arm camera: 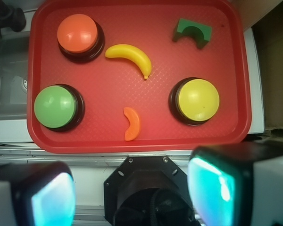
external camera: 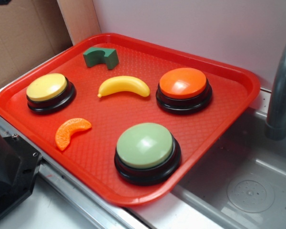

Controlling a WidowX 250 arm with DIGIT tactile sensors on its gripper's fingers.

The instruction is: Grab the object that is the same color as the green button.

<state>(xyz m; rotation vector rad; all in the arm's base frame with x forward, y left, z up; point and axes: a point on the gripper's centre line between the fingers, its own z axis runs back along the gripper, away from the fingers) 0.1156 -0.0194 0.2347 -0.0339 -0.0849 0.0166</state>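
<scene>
The green block, judged light, rigid and smooth, is best gripped across its flat sides; the jaws are held wide open, empty.

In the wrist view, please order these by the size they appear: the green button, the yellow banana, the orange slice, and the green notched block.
1. Round pale green domed button
2. Curved yellow plastic banana
3. Dark green arch-like block with a semicircular notch, close to the banana, so this rank is unsure
4. Small orange plastic slice
</scene>
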